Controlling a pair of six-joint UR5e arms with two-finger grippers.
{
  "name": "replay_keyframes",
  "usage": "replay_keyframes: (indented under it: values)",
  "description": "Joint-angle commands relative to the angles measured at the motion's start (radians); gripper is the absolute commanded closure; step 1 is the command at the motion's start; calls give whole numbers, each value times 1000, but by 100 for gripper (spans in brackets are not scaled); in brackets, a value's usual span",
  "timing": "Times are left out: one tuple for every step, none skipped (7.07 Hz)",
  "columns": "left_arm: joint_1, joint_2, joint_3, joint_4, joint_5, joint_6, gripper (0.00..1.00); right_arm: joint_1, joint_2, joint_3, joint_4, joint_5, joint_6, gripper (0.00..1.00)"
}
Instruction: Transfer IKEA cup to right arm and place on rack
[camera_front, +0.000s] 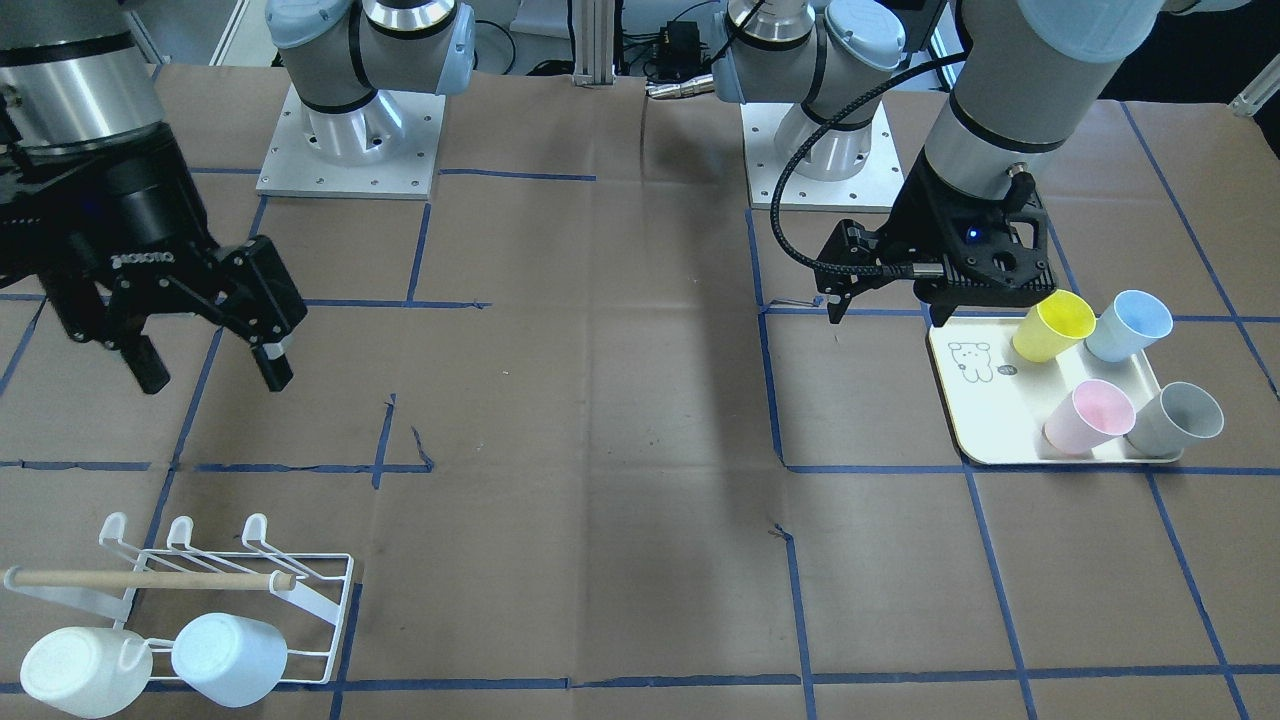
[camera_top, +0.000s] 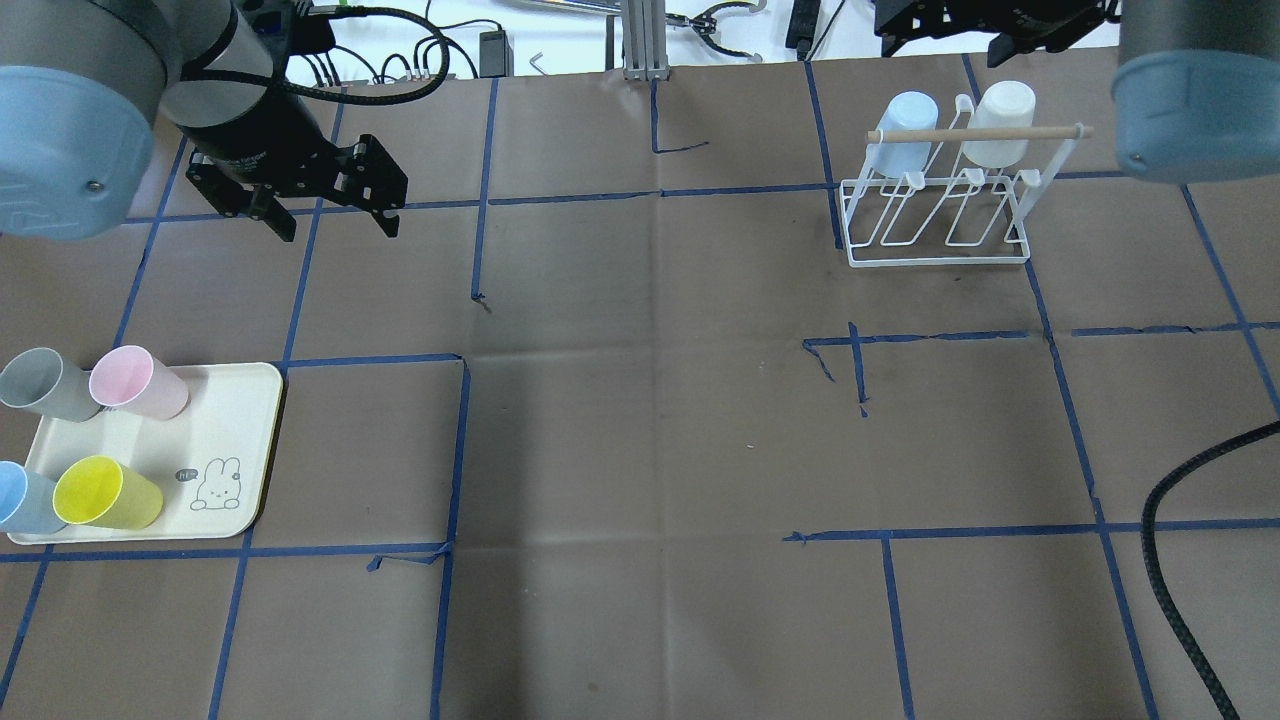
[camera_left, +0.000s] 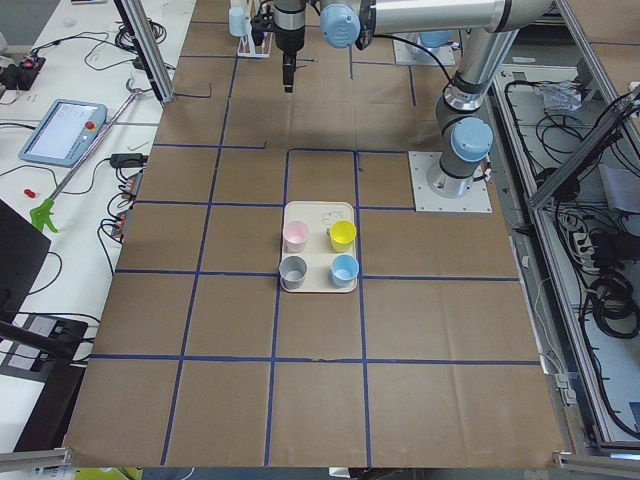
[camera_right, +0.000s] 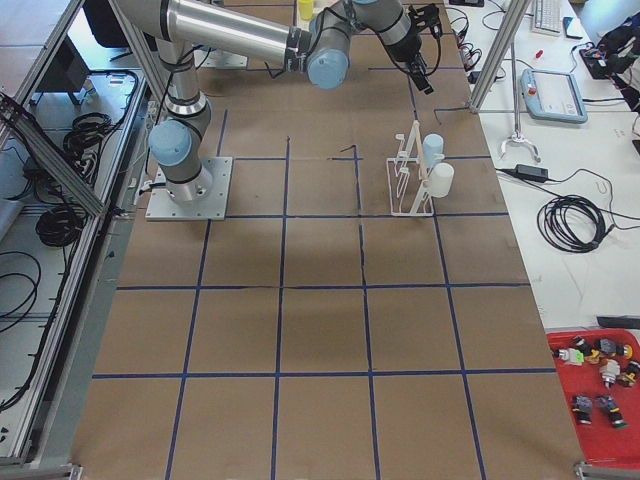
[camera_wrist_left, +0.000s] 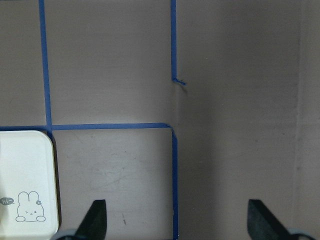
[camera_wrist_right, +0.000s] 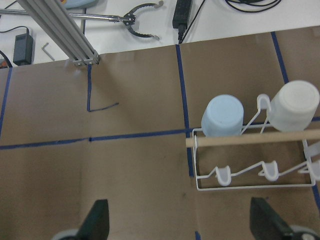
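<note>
A yellow cup (camera_top: 105, 492), a pale blue cup (camera_top: 22, 498), a pink cup (camera_top: 137, 381) and a grey cup (camera_top: 42, 384) lie on a cream tray (camera_top: 235, 420) at the near left. My left gripper (camera_top: 335, 218) is open and empty, above the table beyond the tray; its wrist view shows only the tray's corner (camera_wrist_left: 25, 175). My right gripper (camera_front: 212, 372) is open and empty, raised near the white wire rack (camera_top: 940, 225). The rack holds a pale blue cup (camera_top: 905, 130) and a white cup (camera_top: 1000, 118), which also show in the right wrist view (camera_wrist_right: 222, 115).
Brown paper with a blue tape grid covers the table. The two arm bases (camera_front: 350, 140) (camera_front: 815, 150) stand at the robot's edge. An aluminium post (camera_top: 640, 40) rises at the far edge. A red parts bin (camera_right: 600, 380) sits off the table.
</note>
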Motion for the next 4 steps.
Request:
replay_keyframes:
  values:
    - [0, -1, -3, 0, 0, 0, 0, 25, -66, -2, 295, -41, 35, 0]
    - [0, -1, -3, 0, 0, 0, 0, 41, -75, -3, 362, -113, 34, 0]
    - [0, -3, -3, 0, 0, 0, 0, 82, -75, -3, 358, -118, 38, 0]
    - [0, -6, 0, -3, 2, 0, 0, 103, -71, 1, 350, -117, 34, 0]
